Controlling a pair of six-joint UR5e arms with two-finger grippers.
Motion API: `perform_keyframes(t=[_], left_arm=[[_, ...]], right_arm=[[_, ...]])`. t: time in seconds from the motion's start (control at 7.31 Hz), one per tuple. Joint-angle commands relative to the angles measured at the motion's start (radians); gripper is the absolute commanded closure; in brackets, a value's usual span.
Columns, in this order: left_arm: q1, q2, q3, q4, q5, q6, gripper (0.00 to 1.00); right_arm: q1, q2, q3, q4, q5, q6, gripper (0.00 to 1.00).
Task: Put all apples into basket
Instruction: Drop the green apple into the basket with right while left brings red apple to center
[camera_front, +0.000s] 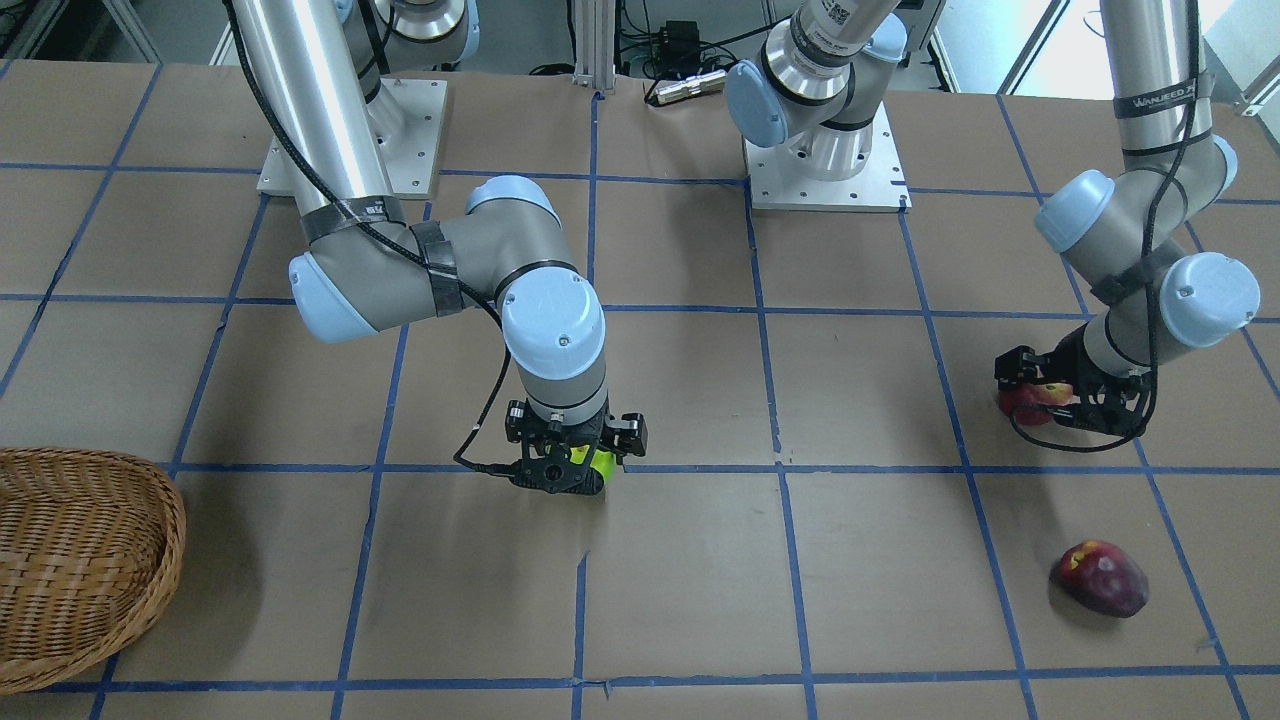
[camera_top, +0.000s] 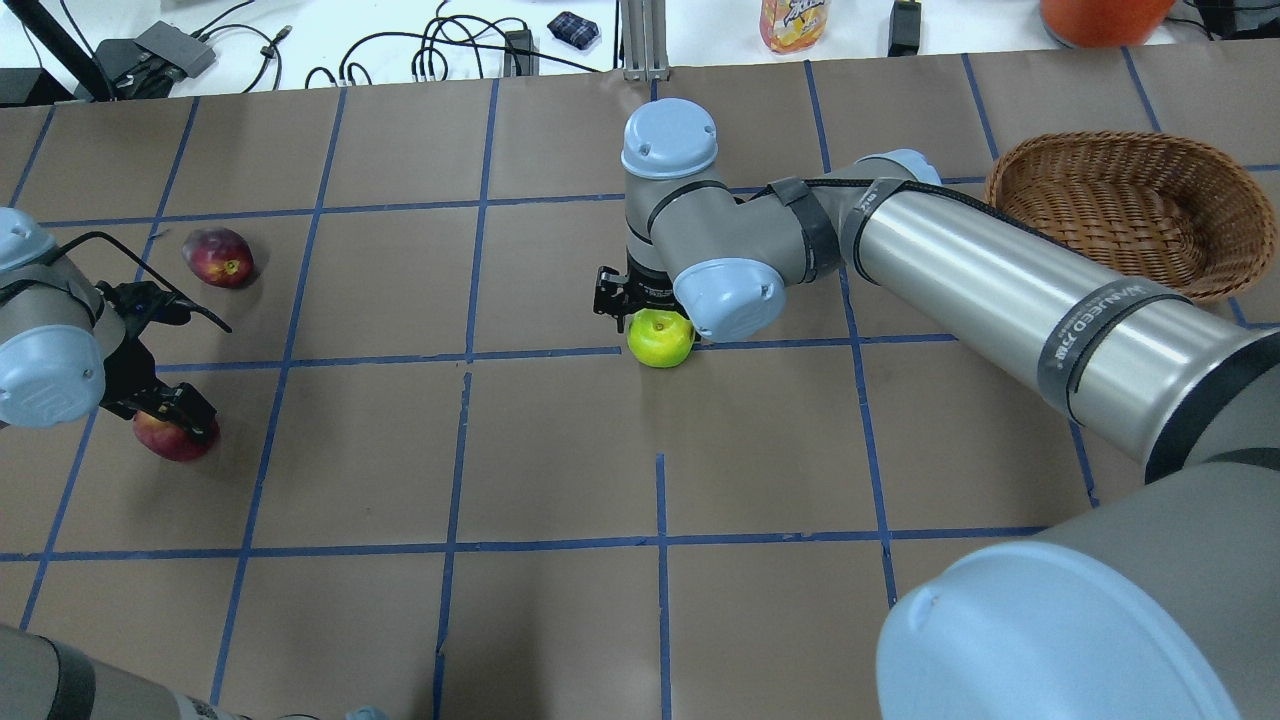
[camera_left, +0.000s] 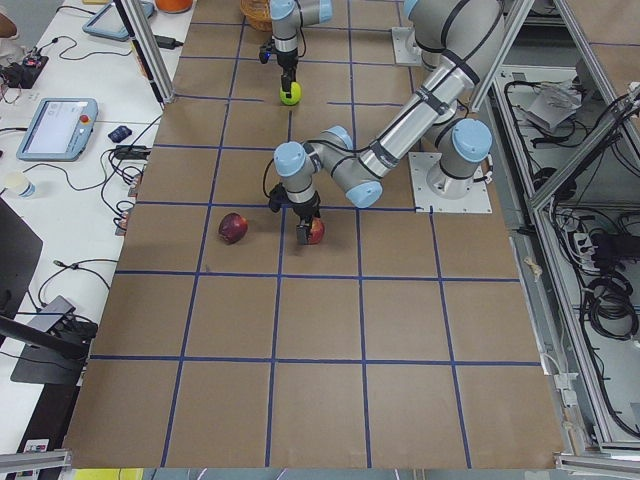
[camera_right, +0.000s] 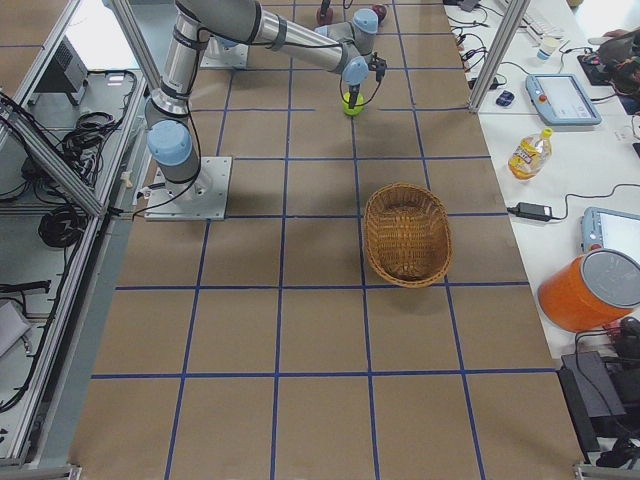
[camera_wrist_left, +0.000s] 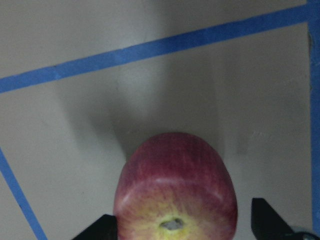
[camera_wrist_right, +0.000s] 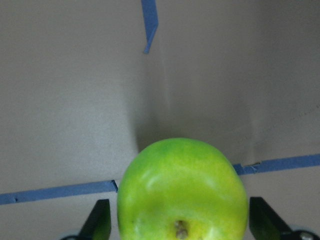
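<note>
Blue tape lines (camera_top: 555, 546) grid the brown-paper table (camera_top: 560, 450); beside it sit a yellow drink bottle (camera_right: 528, 152), an orange jug (camera_right: 568, 300) (grey-lidded) and a teach pendant (camera_right: 562, 97).

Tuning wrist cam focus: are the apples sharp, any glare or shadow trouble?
Left wrist view: red apple soft, slightly blurred, grey shadow on the table behind it. Right wrist view: green apple crisper, mild sheen, no blown highlights. Front-facing view: top right corner washed out.

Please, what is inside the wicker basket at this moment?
Nothing: the exterior right view shows the whole woven bottom of the basket, with no apple in it. In the overhead view the right arm covers only part of its near rim.
</note>
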Motion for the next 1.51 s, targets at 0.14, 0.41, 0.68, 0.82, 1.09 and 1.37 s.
perform_keyframes(t=[0.14,0.41,0.68,0.82,1.09,1.37], left_arm=[[0.002,-0.003,0.010,0.018,0.003,0.003,0.00],[0.004,-0.004,0.009,0.025,0.001,0.003,0.00],[0.002,-0.004,0.009,0.024,-0.014,-0.001,0.43],[-0.001,0.005,0.007,0.018,-0.037,-0.015,0.74],[-0.088,0.078,0.004,-0.125,-0.132,-0.175,0.81],[-0.341,0.126,0.030,-0.168,-0.141,-0.553,0.81]], right_arm=[[-0.003,0.002,-0.006,-0.002,-0.003,-0.003,1.00],[-0.026,-0.052,-0.020,0.026,0.000,-0.004,1.00],[-0.145,-0.161,-0.060,0.217,-0.005,-0.021,1.00],[-0.234,-0.213,-0.092,0.335,-0.002,-0.115,1.00],[-0.433,-0.252,-0.155,0.515,-0.052,-0.407,1.00],[-0.620,-0.249,-0.177,0.556,-0.122,-0.718,1.00]])
